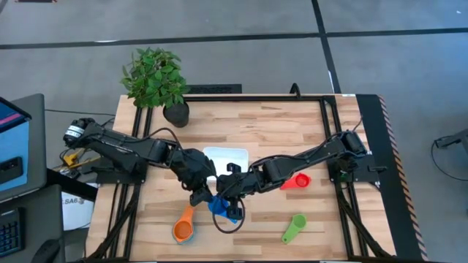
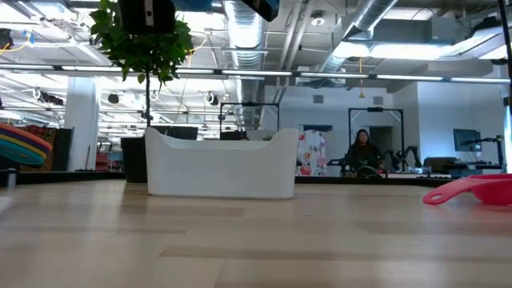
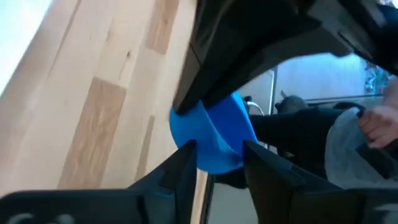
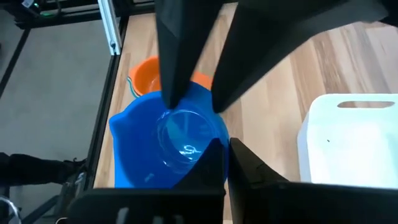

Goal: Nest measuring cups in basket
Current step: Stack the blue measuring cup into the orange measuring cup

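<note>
At the tabletop's [image 1: 292, 131] centre, just toward six o'clock of the white basket [image 1: 227, 157], both grippers meet over a blue measuring cup [image 1: 223, 207]. The right gripper [image 4: 225, 163] has its fingers clenched on the cup's rim, one finger inside the bowl and one outside, so the cup hangs mouth-up and steady. The left gripper [image 3: 219, 163] comes in from nine o'clock; its fingers [image 3: 180, 168] straddle the blue cup's wall with a little daylight showing, so they look part released rather than pinching, though I cannot tell for sure. Holding from two sides probably serves a handover or a re-seating of the cup. Just beyond, at seven o'clock of the pair, an orange cup [image 1: 183, 226] lies on the wood. A red cup [image 1: 295, 180] rests at three o'clock of the basket, a green cup [image 1: 294, 227] near five o'clock. The basket looks empty from overhead; nesting appears barely begun. A potted plant [image 1: 155, 80] stands at eleven o'clock.
</note>
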You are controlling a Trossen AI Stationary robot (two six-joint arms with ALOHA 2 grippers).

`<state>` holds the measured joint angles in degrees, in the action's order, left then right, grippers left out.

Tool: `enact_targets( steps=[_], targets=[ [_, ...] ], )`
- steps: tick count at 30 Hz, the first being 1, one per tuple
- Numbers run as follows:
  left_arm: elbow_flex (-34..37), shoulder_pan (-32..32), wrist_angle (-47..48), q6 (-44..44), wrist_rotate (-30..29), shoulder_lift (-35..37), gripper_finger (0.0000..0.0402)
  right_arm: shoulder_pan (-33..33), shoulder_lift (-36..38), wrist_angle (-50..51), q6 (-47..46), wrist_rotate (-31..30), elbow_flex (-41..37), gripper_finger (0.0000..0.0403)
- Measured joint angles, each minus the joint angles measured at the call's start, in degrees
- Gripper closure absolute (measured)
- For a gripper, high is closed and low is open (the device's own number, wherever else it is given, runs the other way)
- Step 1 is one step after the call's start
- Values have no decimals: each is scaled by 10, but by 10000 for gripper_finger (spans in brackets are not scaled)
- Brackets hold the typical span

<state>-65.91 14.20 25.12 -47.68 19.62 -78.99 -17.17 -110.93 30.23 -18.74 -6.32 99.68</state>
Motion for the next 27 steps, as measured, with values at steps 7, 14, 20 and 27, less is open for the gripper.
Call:
enact_targets(
  steps=[7,14,20,27],
  targets=[
    [0,-26,16,-35,25,0,297,0,0,6,0,-12,0,393],
    [0,-40,12,-56,32,0,390,0,0,10,0,-15,0,389],
    [0,-40,8,-57,24,0,371,0,0,12,2,-15,0,391],
    [0,-41,2,-46,-8,0,285,0,1,-2,11,-13,0,391]
  ],
)
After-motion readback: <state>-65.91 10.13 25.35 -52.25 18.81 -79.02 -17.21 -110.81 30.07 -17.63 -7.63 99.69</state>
